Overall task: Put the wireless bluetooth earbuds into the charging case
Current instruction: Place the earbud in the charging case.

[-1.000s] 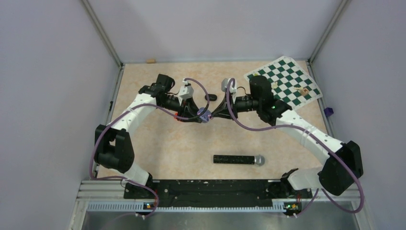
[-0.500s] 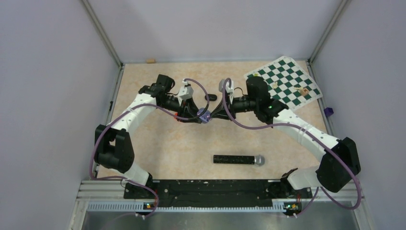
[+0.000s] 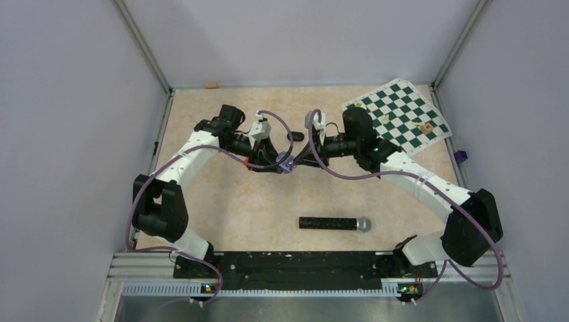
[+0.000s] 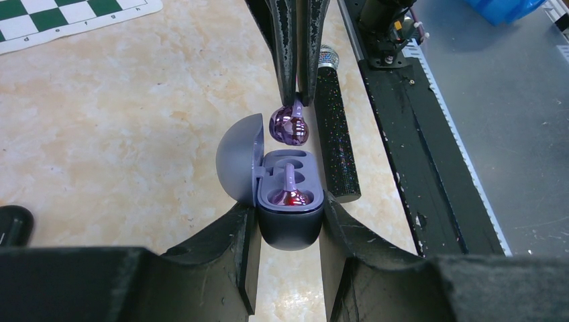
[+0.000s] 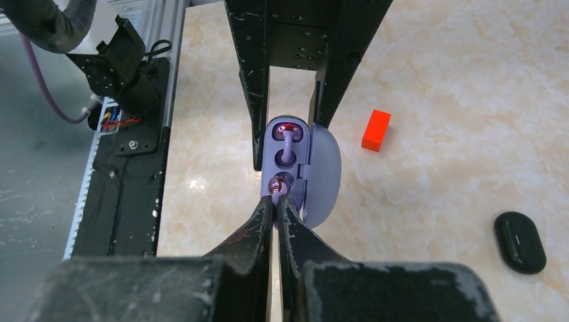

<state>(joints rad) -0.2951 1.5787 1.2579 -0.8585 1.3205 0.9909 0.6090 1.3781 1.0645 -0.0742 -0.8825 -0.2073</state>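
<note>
Left gripper (image 4: pixel 288 218) clamped on open charging case (image 4: pixel 290 231); right gripper (image 5: pixel 276 203) pinching an earbud (image 4: pixel 289 126) at its tips, just over case.

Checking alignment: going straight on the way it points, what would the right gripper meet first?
Probably the open charging case held by the left gripper: the right gripper pinches an earbud just short of its empty socket, though depth is unclear.

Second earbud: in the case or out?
Out. The right gripper pinches the earbud just outside the open case; one slot is empty, the other holds a bud.
</note>
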